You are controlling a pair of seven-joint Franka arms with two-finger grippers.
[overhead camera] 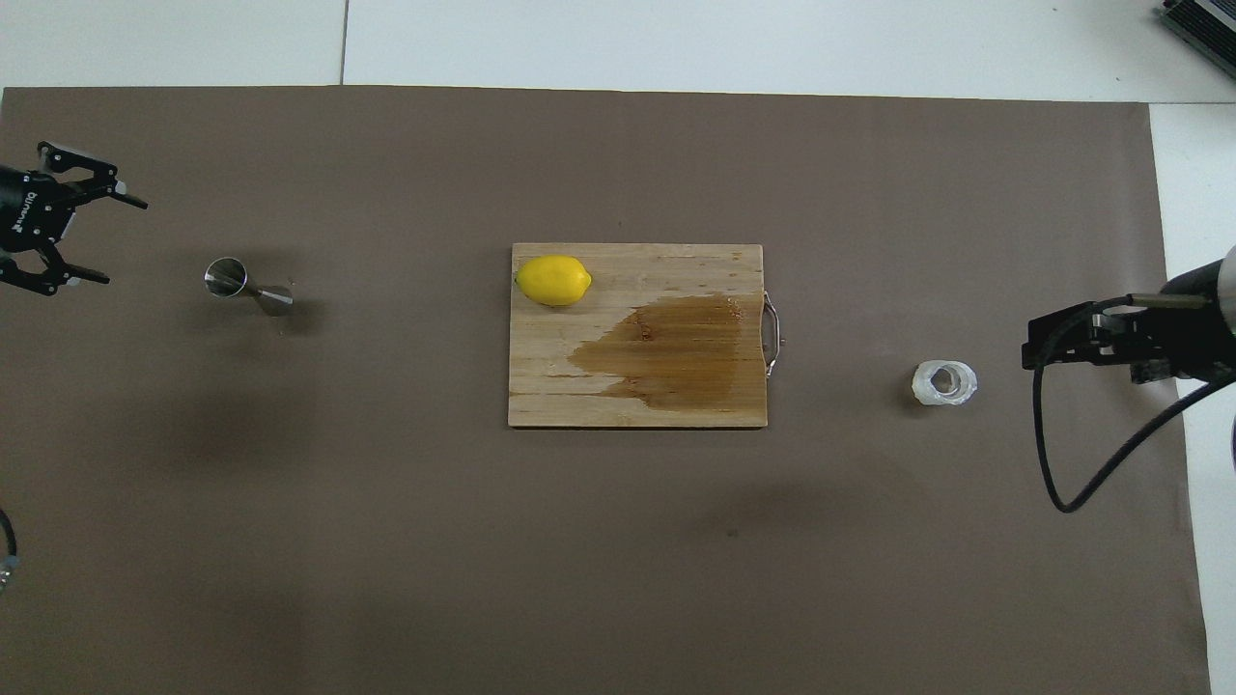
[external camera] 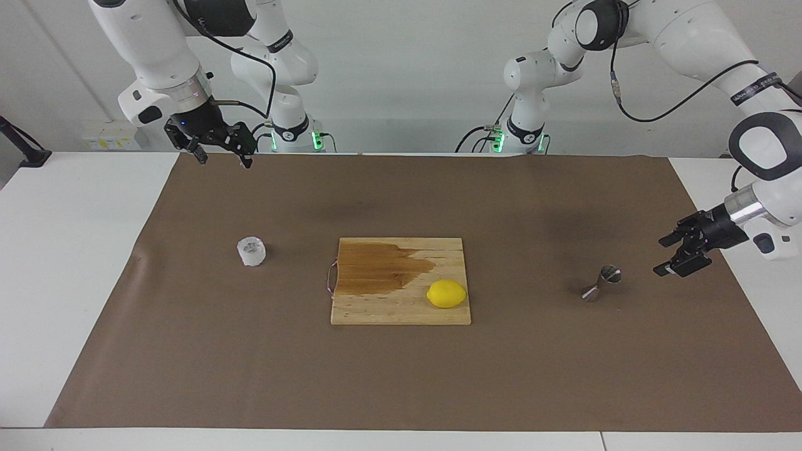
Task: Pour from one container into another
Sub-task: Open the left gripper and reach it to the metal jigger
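At the right of the facing frame, the steel jigger (external camera: 601, 283) stands on the brown mat (external camera: 401, 376), long axis vertical. The left claw (external camera: 671, 255), fingers apart, hovers just beside it. At centre left, the glass cup (external camera: 251, 251) stands upright, mouth up. The right claw (external camera: 222, 155), fingers apart, waits at upper left.
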